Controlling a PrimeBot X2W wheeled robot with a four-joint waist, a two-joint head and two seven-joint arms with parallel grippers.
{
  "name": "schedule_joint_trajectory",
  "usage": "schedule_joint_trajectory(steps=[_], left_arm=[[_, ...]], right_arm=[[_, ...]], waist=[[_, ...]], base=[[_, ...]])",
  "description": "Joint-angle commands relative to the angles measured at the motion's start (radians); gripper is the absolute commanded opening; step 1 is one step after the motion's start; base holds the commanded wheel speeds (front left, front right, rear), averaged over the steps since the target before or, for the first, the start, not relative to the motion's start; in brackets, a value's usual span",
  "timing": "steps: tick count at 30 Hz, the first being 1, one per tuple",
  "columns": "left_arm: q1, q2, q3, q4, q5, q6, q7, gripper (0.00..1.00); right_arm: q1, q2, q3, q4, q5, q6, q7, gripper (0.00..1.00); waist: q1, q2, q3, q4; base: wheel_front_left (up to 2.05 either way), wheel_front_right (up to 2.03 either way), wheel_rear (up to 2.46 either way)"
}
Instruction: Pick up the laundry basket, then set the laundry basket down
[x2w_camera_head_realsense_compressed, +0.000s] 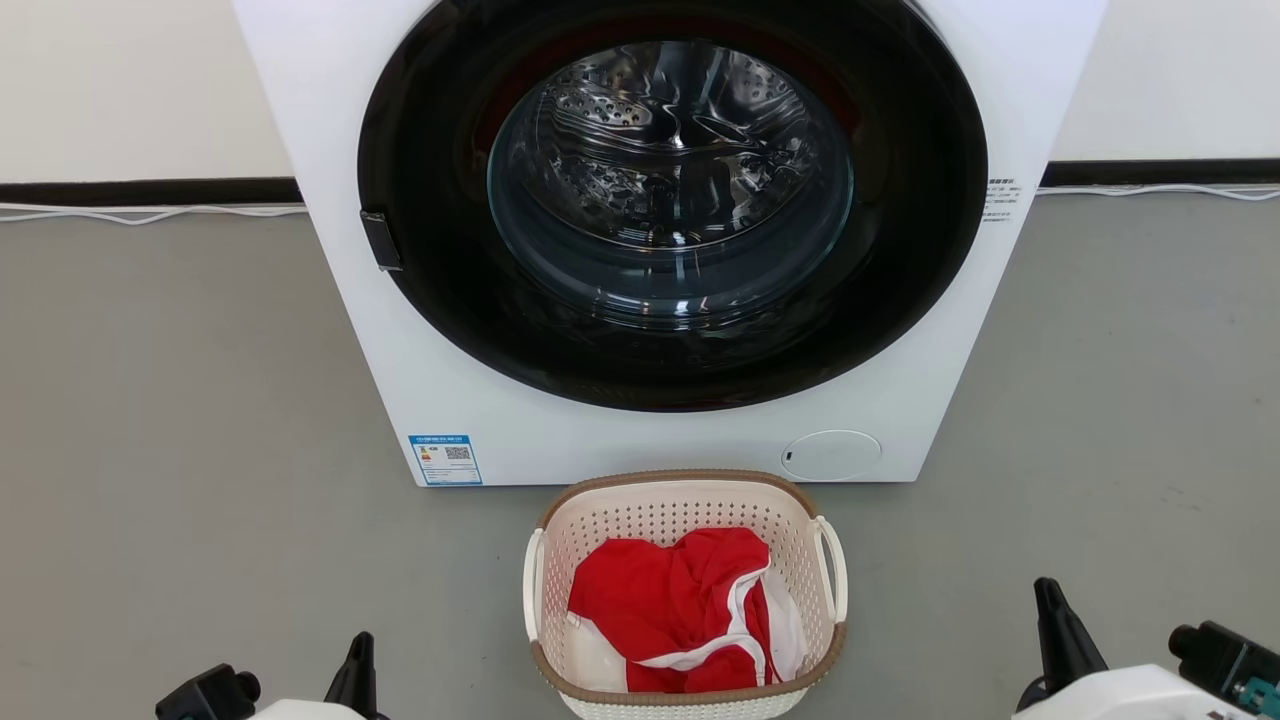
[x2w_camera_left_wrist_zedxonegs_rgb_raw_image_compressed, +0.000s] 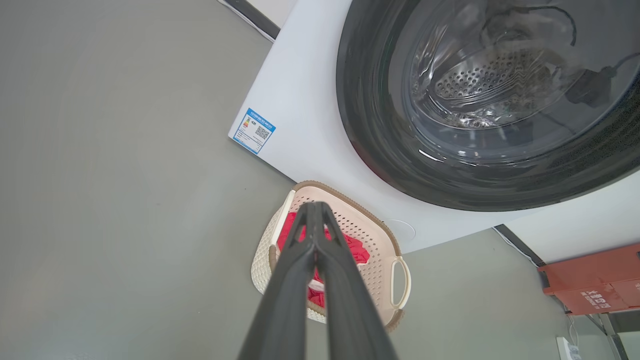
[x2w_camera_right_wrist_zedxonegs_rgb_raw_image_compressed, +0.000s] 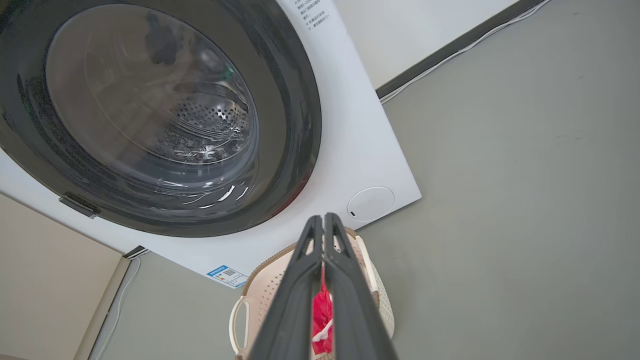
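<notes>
While the laundry basket (x2w_camera_head_realsense_compressed: 660, 520) sits on the floor (x2w_camera_head_realsense_compressed: 200, 450) between them, apart from both, left gripper (x2w_camera_head_realsense_compressed: 360, 645) and right gripper (x2w_camera_head_realsense_compressed: 1047, 592) have jaws pressed together, empty.

Floor (x2w_camera_head_realsense_compressed: 150, 400): plain grey, evenly lit | wall (x2w_camera_head_realsense_compressed: 120, 80): white, dark baseboard (x2w_camera_head_realsense_compressed: 150, 190) at its foot | cable (x2w_camera_head_realsense_compressed: 150, 213): white, trailing along the baseboard | washer (x2w_camera_head_realsense_compressed: 660, 440): white, big dark round door, dead centre | red box (x2w_camera_left_wrist_zedxonegs_rgb_raw_image_compressed: 595, 280): off past the washer
</notes>
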Motion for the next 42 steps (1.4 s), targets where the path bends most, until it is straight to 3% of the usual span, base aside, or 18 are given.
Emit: schedule_joint_trajectory(steps=[1, 42], left_arm=[[-0.057, 0.003, 0.025, -0.03, -0.025, -0.013, 0.004, 0.0], [-0.098, -0.049, 0.151, -0.066, -0.37, -0.122, 0.116, 0.0]], right_arm=[[-0.046, -0.012, 0.011, -0.033, 0.033, 0.003, 0.005, 0.0], [-0.086, -0.016, 0.024, -0.07, 0.551, 0.005, 0.078, 0.0]], waist=[[-0.0001, -0.0001, 0.0, 0.0], [-0.0001, -0.0001, 0.007, -0.006]], base=[[0.0, 0.0, 0.0], [0.0, 0.0, 0.0]])
